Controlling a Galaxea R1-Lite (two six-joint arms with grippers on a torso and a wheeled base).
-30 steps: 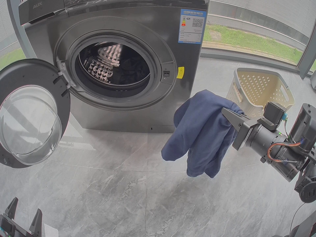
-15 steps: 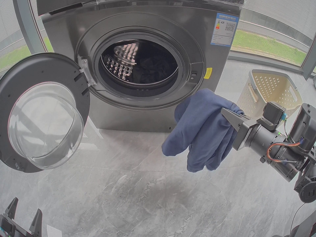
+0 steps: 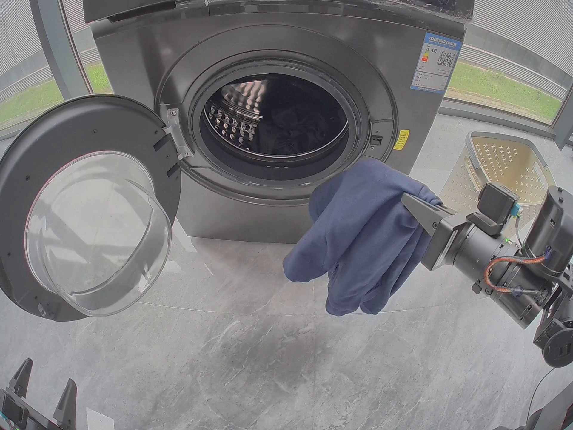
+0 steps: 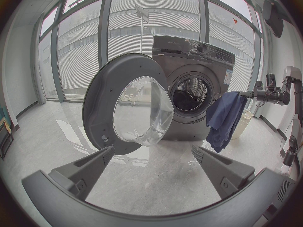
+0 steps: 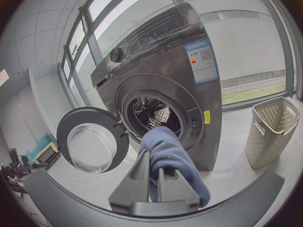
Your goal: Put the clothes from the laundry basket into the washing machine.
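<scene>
A grey marble-look floor (image 3: 239,353) runs under everything, with a glass wall (image 3: 519,37) behind. The washer (image 3: 149,55) stands at the back, facing the robot, its round mouth uncovered. Dark clothes (image 3: 298,129) lie inside the drum (image 3: 236,123).

The door (image 3: 71,126) is swung fully open on the robot's left side, its clear bowl facing out and its lower edge hanging above the floor. From the left wrist view it covers the washer's left edge.

The basket (image 3: 513,165) sits on the floor just right of the washer, near the glass. The right arm crosses in front of its lower part.

A blue garment (image 3: 364,234) hangs in the air, low and to the right of the mouth, between washer and robot. In the head view its top overlaps the mouth's lower right rim and it hides part of the front panel. Its loose ends dangle clear of the floor.

The right gripper (image 3: 418,205) is clamped on the garment's upper edge, with cloth bunched over its 2 fingers.

The left gripper (image 4: 152,148) sits low at the near left, fingers spread apart and holding nothing, pointing toward the door.

1 blue label (image 3: 436,62) and 1 yellow sticker (image 3: 401,139) mark the washer's front right.
</scene>
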